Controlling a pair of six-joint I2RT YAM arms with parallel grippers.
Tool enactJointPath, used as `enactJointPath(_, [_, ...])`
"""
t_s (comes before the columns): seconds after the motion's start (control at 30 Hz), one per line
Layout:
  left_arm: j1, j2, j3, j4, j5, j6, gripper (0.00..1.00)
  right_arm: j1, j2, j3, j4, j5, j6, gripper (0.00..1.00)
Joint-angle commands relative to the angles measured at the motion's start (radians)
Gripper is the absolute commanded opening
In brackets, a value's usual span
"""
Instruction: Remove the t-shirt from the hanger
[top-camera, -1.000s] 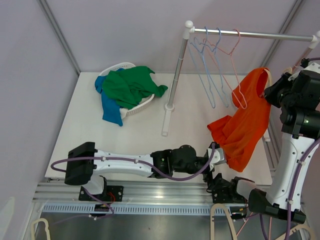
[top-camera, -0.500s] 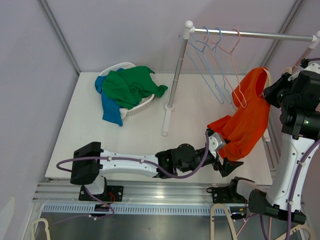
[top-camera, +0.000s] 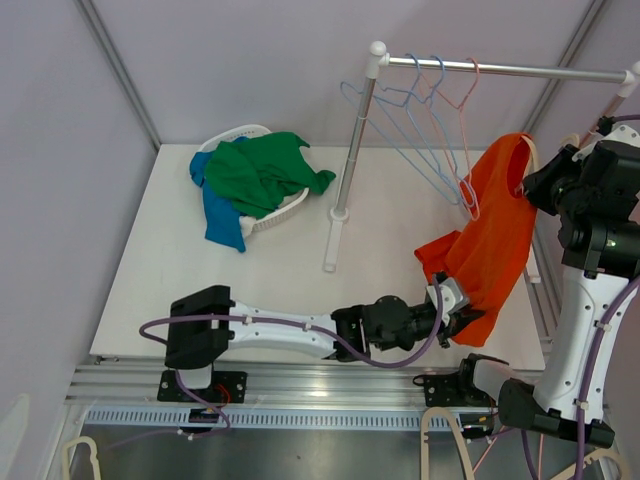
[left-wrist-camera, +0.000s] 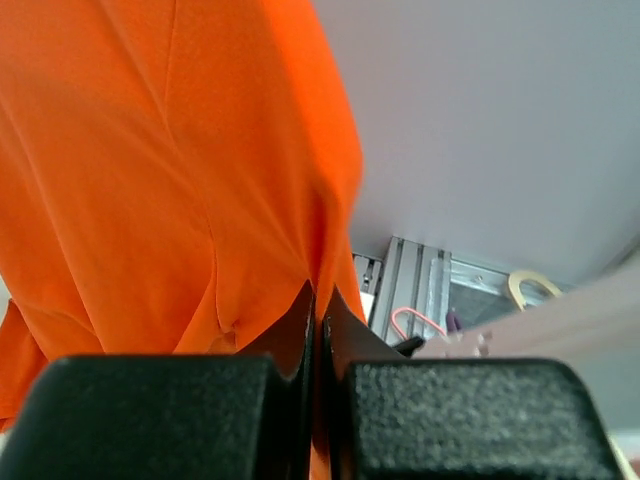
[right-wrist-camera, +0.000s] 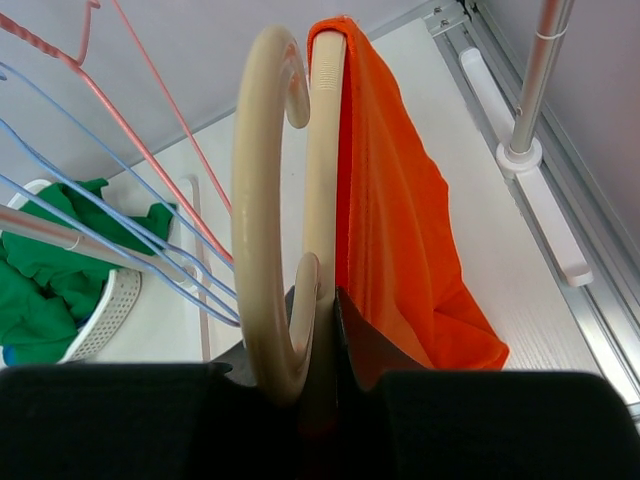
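Note:
An orange t-shirt hangs from a cream hanger at the right side of the table. My right gripper is shut on the hanger's stem just below its hook, up near the shirt's collar. My left gripper reaches across the front of the table to the shirt's lower edge. In the left wrist view its jaws are pressed together with orange t-shirt cloth pinched between them. The shirt drapes down one side of the hanger; one of the hanger's arms shows bare beside it.
A clothes rack with a metal rail and upright post carries blue and pink wire hangers right beside the shirt. A white basket at back left holds green and blue clothes.
My left gripper was open half a second ago; it has moved right and shut on the shirt's lower edge. The wire hangers have swung a little. The right arm holds still.

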Motion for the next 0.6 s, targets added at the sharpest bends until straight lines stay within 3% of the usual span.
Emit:
enactJointPath(0.0, [-0.038,-0.082,-0.090,0.117,0.082,0.053,0.01,0.004,0.002,0.038,0.077,0.008,0.004,0.00])
enactJointPath(0.13, [-0.074,-0.163,-0.198,0.194,0.320,0.014,0.01,0.005,0.028,0.040,0.098,0.008,0.005,0.00])
enactJointPath(0.3, [-0.092,-0.177,-0.215,0.222,0.879,-0.135,0.01,0.007,0.068,0.057,0.110,0.017,-0.009,0.00])
enactJointPath(0.4, [-0.121,-0.166,-0.187,0.142,1.100,-0.144,0.01,0.005,0.088,0.074,0.101,0.024,-0.018,0.00])
enactJointPath(0.57, [-0.123,-0.172,-0.145,0.193,1.175,-0.239,0.00,0.008,0.096,0.051,0.110,0.027,-0.019,0.00])
